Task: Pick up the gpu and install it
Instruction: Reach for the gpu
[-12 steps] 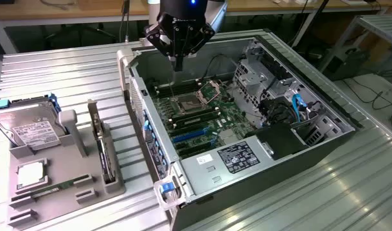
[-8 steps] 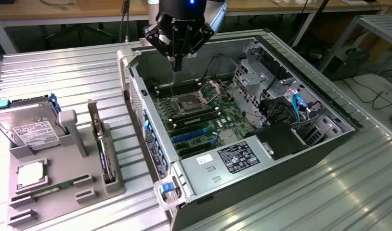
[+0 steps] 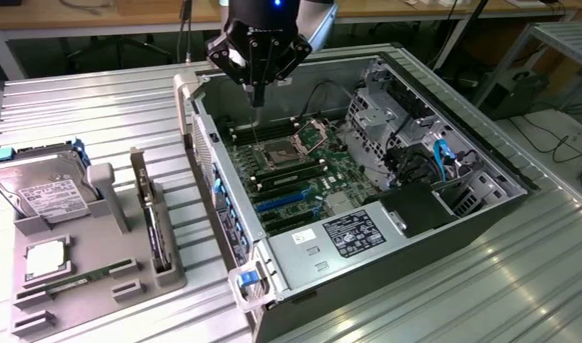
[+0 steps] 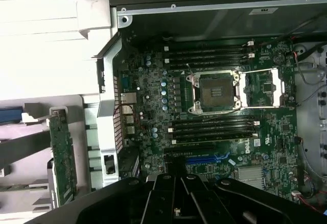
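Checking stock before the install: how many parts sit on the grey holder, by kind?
gpu: 1
hard drive: 1
CPU: 1
RAM stick: 1
Total: 4

- The motherboard (image 4: 214, 132) inside the open computer case (image 3: 482, 207) is showing a brand name in white letters that appears to read DELL, printed on the board just beside the blue expansion slot (image 4: 204, 158).
- The power supply (image 3: 315, 250) is carrying a black label (image 3: 353, 232) with white print and small symbols. The print is too fine to read.
- The hard drive (image 3: 43, 189), which is standing in the grey holder (image 3: 81, 279), is wearing a white label with lines of print that are too small to make out.
- A pale sticker (image 4: 263, 10) is sitting on the case wall above the motherboard. Its text is not legible.
- No numbers are coming through clearly enough to read.
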`<action>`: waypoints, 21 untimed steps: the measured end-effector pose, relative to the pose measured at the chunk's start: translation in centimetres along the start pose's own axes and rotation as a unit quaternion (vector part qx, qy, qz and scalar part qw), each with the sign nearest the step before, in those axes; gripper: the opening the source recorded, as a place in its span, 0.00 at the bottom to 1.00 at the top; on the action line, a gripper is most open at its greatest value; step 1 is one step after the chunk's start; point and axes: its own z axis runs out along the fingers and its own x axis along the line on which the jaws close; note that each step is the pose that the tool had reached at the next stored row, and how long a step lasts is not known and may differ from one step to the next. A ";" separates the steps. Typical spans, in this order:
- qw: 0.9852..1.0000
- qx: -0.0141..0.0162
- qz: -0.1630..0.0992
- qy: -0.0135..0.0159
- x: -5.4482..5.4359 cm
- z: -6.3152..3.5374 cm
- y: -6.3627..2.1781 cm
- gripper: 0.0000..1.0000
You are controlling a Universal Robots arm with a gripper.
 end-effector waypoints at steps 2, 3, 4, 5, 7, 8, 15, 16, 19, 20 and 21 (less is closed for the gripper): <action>1.000 0.000 0.000 0.000 0.2 -0.01 -0.02 0.11; 1.000 0.000 0.000 0.000 0.4 -0.01 -0.03 0.11; 1.000 0.000 0.000 0.000 0.5 -0.01 -0.04 0.11; 1.000 0.000 0.000 0.000 0.7 -0.02 -0.05 0.11; 1.000 0.000 0.000 0.000 1.0 -0.03 -0.07 0.11; 1.000 0.000 0.000 0.000 1.1 -0.03 -0.08 0.11; 1.000 0.000 0.000 0.000 2.6 -0.07 -0.30 0.11; 1.000 0.000 0.000 -0.001 2.8 -0.08 -0.38 0.11; 1.000 0.000 -0.001 -0.001 3.2 -0.10 -0.56 0.11; 1.000 0.000 -0.002 -0.001 3.4 -0.11 -0.60 0.11; 1.000 0.000 -0.003 -0.001 3.5 -0.11 -0.64 0.11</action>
